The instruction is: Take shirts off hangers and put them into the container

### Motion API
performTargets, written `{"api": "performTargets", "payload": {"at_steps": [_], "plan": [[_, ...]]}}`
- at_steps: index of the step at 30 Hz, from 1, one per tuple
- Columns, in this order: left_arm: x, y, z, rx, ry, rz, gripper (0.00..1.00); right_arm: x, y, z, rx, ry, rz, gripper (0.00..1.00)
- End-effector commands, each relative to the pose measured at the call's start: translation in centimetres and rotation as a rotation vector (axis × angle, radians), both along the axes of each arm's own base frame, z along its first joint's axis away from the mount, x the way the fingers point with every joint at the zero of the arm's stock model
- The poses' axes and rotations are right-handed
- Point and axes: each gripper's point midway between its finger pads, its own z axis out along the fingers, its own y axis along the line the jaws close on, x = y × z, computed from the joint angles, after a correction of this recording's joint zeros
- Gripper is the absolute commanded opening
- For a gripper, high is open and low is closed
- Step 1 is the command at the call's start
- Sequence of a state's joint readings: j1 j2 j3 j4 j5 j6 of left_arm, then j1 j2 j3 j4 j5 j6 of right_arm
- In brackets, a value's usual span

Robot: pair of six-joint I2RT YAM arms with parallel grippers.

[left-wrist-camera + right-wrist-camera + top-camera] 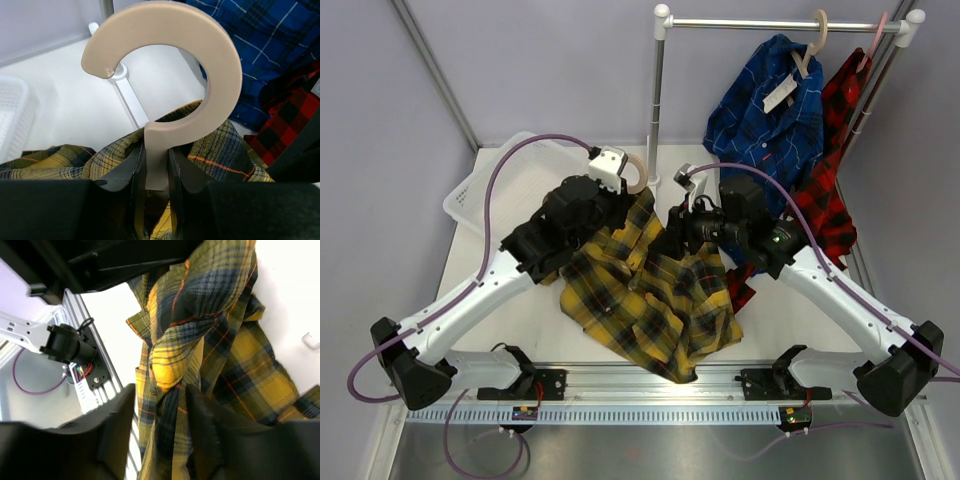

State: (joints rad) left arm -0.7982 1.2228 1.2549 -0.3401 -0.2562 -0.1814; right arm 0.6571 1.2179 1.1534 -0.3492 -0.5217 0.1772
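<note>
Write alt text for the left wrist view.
The left gripper clamps the stem of a beige hanger whose round hook rises from a yellow-and-black plaid shirt. A blue plaid shirt and red-and-black plaid shirt show right, a white basket left.

Two white-and-black robot arms reach from bases at the near edge toward the far side, converging at the middle. The left arm (470,300) ends in the black two-finger left gripper (156,167), its fingers (127,175) clamped on the stem of a pale beige round-hooked hanger (200,65). The right arm (840,300) carries the black right gripper (160,405), jaws parted, with cloth of a yellow-and-black plaid shirt (200,315) between them.
</note>
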Motion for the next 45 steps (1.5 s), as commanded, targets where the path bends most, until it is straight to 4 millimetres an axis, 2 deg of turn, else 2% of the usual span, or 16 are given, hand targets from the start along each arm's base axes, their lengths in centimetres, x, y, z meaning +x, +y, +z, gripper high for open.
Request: {"api": "performTargets", "payload": {"at_steps": [1,3,4,7,13,17,23,26,27,30,31,34,38,43,45], "plan": [[0.5,1.1,4.5,-0.037,-0.177,0.013,0.0,-0.7,-0.3,4.8,0.054,-0.108,0.004,0.6],[0.5,1.3,3.9,-0.025,-0.196,0.016,0.0,-0.6,-0.5,6.1,0.059,-0.121,-0.012,0.68],[0.5,1.5,3.7,-0.034,-0.208,0.021,0.0,-0.5,-0.6,7.1,0.067,-0.133,-0.02,0.68],[0.3,2.0,3.7,-0.055,-0.231,0.034,0.0,-0.2,-0.6,8.2,0.065,-0.147,-0.036,0.73],[-0.1,2.4,3.8,-0.056,-0.253,0.029,0.0,1.6,0.2,8.3,0.016,-0.124,-0.077,0.7],[-0.3,2.9,3.7,-0.043,-0.261,0.039,0.0,2.5,1.5,7.5,-0.014,-0.097,-0.085,0.61],[-0.6,3.3,3.7,-0.046,-0.267,0.044,0.0,3.2,3.1,6.1,-0.052,-0.064,-0.078,0.53],[-0.6,3.4,3.6,-0.043,-0.271,0.045,0.0,3.4,3.7,5.9,-0.055,-0.057,-0.068,0.44],[-0.6,3.4,3.5,-0.041,-0.268,0.045,0.0,3.4,3.7,6.0,-0.055,-0.06,-0.067,0.36],[-0.6,3.6,3.5,-0.037,-0.27,0.05,0.0,3.6,3.7,6.0,-0.063,-0.065,-0.075,0.22],[-0.5,3.6,3.5,-0.035,-0.271,0.054,0.0,3.6,3.5,6.1,-0.063,-0.071,-0.078,0.13],[-0.3,4.2,3.4,-0.027,-0.276,0.086,0.0,3.5,2.6,6.3,-0.084,-0.086,-0.107,0.0],[0.1,6.1,3.6,-0.018,-0.292,0.185,0.0,3.5,-0.2,5.5,-0.164,-0.132,-0.186,0.0],[-0.1,7.2,4.5,-0.019,-0.331,0.203,0.0,3.1,-4.7,4.2,-0.264,-0.183,-0.31,0.0],[0.0,7.5,4.5,-0.017,-0.335,0.207,0.0,3.0,-5.9,4.2,-0.279,-0.195,-0.336,0.0]]}}
